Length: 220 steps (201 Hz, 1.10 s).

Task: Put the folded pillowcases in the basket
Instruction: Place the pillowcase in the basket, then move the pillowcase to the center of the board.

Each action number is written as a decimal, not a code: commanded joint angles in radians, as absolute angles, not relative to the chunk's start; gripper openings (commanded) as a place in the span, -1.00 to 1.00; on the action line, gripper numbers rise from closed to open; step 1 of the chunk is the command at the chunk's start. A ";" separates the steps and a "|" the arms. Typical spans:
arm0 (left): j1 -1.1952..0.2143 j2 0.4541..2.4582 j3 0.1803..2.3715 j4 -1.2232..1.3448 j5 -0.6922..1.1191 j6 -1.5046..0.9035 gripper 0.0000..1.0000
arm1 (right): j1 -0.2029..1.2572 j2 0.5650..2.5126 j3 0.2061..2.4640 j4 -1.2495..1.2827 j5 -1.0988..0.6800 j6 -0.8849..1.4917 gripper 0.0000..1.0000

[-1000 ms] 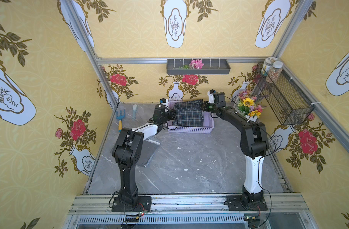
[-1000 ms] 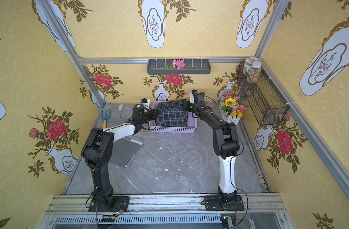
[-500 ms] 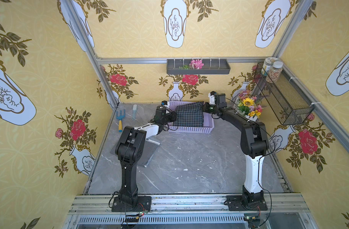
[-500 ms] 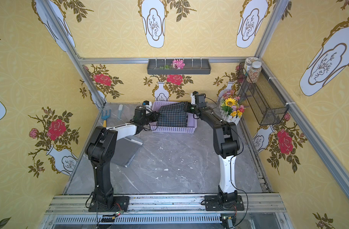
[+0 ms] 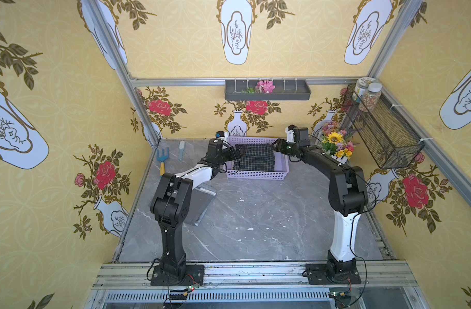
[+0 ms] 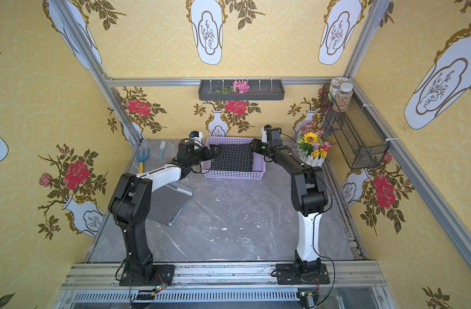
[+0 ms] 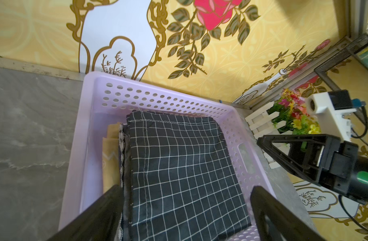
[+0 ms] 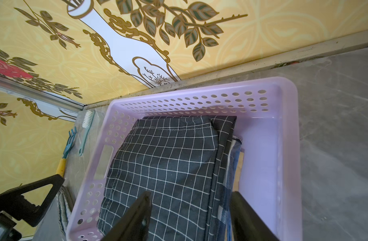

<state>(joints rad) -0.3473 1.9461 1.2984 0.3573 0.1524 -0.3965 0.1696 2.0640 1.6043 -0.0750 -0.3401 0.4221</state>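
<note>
**Both grippers open, pillowcase lying in the basket**

The folded pillowcase (image 5: 254, 160), dark with a white grid, lies flat inside the lavender basket (image 5: 255, 175) at the back of the grey marbled surface (image 5: 255, 214), close to the rear wall. In both top views it covers most of the basket floor, leaving a bare strip at the right end. It sits on top of other folded cloths: a tan one (image 7: 110, 146) shows at one edge and a blue-and-white checked one (image 8: 233, 167) at another.

The left gripper (image 5: 238, 153) is at the basket's left end with its jaws spread wide either side of the pillowcase edge, gripping nothing. The right gripper (image 5: 277, 146) is at the right end with its jaws also apart above the cloth, holding nothing.

A blue garden fork (image 5: 162, 157) and a small brush (image 5: 181, 149) lie left of the basket. A pot of flowers (image 5: 334, 144) stands to its right. A grey folded cloth (image 5: 202, 203) lies under the left arm.
</note>
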 commanded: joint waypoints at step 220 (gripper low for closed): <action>-0.348 1.107 0.369 0.156 -0.244 -0.644 1.00 | 0.315 1.231 0.825 -0.144 -0.217 0.427 0.95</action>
